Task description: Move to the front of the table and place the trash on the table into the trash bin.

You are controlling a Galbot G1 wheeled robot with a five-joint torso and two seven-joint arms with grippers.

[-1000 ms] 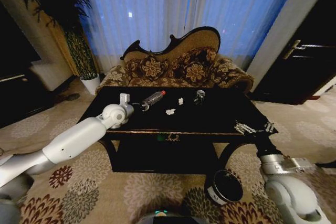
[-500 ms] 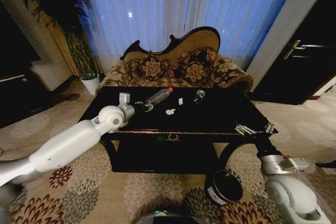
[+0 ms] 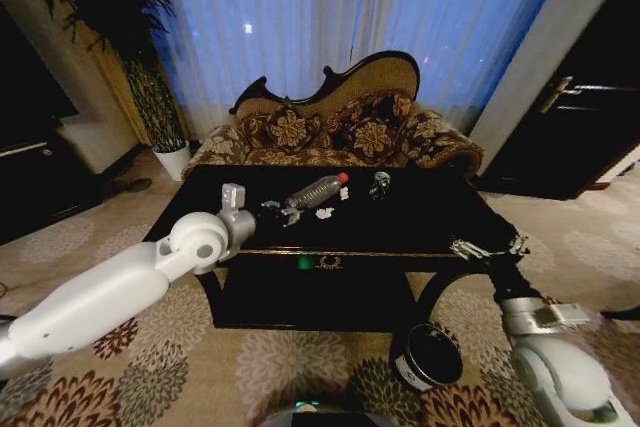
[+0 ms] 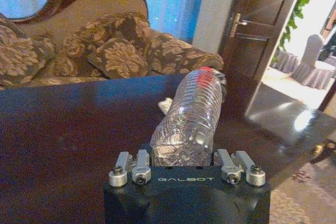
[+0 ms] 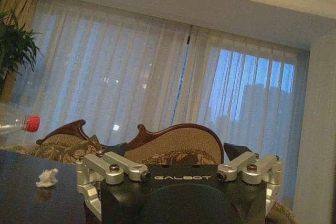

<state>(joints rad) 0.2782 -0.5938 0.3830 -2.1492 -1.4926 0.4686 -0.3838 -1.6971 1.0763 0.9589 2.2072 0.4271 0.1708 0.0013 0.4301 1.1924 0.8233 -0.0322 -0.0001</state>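
Above the table (image 3: 420,232) left tool (image 3: 283,213) grips bottle (image 3: 318,191).

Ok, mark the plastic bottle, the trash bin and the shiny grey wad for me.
plastic bottle (image 3: 316,190), head view, on the ribbed clear body, up from the left gripper (image 3: 283,210).
trash bin (image 3: 431,354), head view, on its dark round top, on the carpet.
shiny grey wad (image 3: 380,182), head view, on its crumpled middle, on the table (image 3: 430,217).

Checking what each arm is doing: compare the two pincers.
The left pincer is shut on the bottle, lifted above the table; the right pincer is open and holds nothing. Left is over the table's middle; right waits at its right front corner. Both point away from the robot.
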